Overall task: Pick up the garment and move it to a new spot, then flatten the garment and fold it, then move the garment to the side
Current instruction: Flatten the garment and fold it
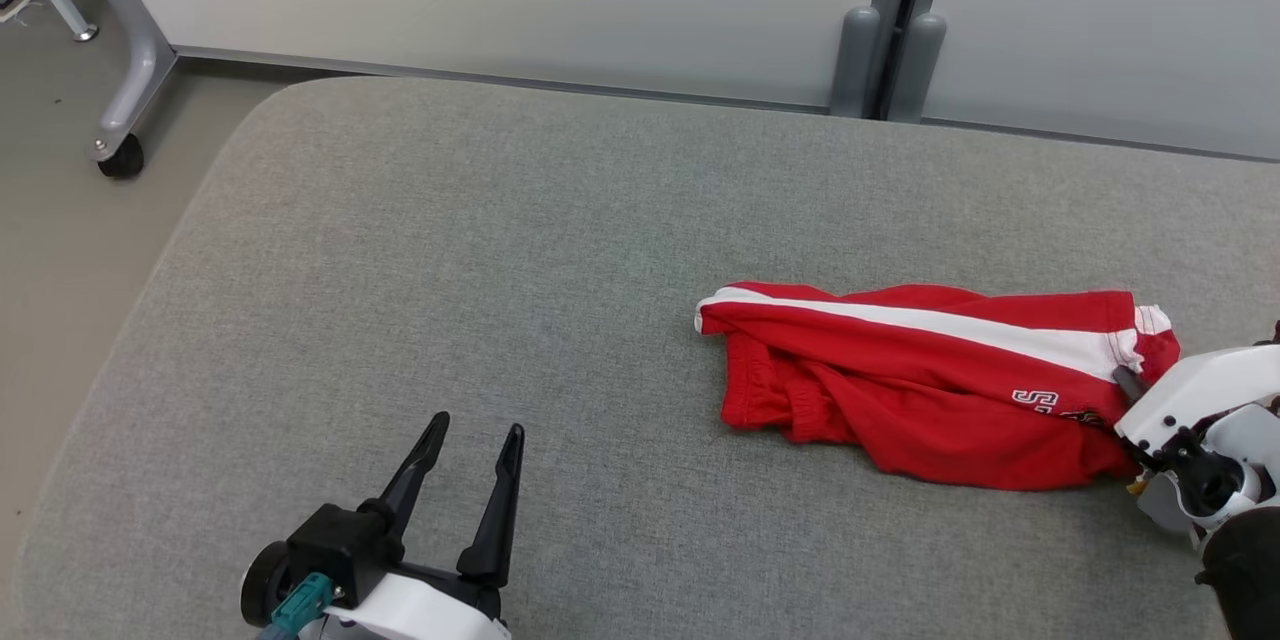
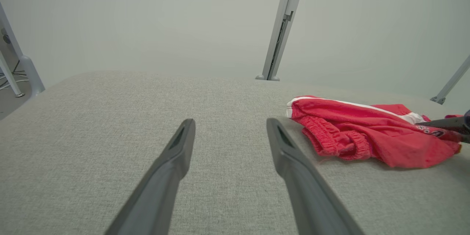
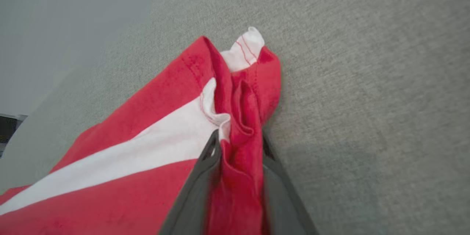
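Pinched in your right gripper is one edge of the red garment, which lies crumpled at the right of the grey table; your left gripper gapes empty well apart, so lifting, moving, flattening and folding seemingly all remain.

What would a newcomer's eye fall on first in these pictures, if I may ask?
First, the red garment with its white stripe, lying crumpled on the right side of the grey padded table. Next, the right gripper at the garment's right end, gripping a bunched fold of it between its dark fingers. The left gripper waits open over bare table at the lower left.
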{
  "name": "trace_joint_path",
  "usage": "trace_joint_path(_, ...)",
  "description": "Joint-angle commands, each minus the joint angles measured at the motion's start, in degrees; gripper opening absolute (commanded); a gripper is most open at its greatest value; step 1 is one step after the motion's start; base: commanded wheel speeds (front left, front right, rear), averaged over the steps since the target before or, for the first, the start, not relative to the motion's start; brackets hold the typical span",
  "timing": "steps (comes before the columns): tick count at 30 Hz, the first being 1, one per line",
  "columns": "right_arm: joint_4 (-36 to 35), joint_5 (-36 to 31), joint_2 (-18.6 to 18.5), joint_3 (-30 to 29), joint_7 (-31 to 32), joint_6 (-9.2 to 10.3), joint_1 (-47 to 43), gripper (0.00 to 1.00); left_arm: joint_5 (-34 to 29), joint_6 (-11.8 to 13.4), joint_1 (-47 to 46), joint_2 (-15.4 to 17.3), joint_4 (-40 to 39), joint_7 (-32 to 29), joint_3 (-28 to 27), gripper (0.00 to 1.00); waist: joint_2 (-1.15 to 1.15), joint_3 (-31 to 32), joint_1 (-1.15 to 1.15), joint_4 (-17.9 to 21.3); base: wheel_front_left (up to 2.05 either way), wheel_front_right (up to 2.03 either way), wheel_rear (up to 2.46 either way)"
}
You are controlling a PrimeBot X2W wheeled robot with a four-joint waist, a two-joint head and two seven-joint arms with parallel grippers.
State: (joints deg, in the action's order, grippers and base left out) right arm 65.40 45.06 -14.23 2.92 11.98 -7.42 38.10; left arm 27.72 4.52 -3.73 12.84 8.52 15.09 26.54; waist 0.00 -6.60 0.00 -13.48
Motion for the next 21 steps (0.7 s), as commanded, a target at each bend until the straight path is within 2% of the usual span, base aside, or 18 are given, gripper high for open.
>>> trace_joint_path(1,-0.6,0.5,0.1,0.2,-2.0,-0.13,-0.9,0.0,0.1,-0.4,-0.3,0.1,0.3,0.1,-0.2,1.0,0.0,0.8,0.0,-0.1,0.0,0.0,0.0)
trace_joint_path(8,-2.9,3.5,-0.5,1.6,-6.4,-0.13,-5.3,0.0,1.1,-0.1,2.1,0.7,1.1,0.1,-0.8,1.0,0.0,5.9,0.0,0.6,0.0,0.0,0.0)
trace_joint_path(18,-5.7,3.0,-6.4,5.7,-8.7,-0.13,-9.0,0.0,2.1,0.7,4.6,1.1,0.1,-0.3,-0.7,1.0,0.0,9.6,0.0,2.6,0.0,0.0,0.0)
trace_joint_path(21,-7.0,2.1,-6.6,7.7,-8.9,-0.13,-8.0,0.0,2.2,0.7,5.0,1.0,0.2,-0.4,-0.5,1.0,0.0,10.2,0.0,2.6,0.0,0.0,0.0)
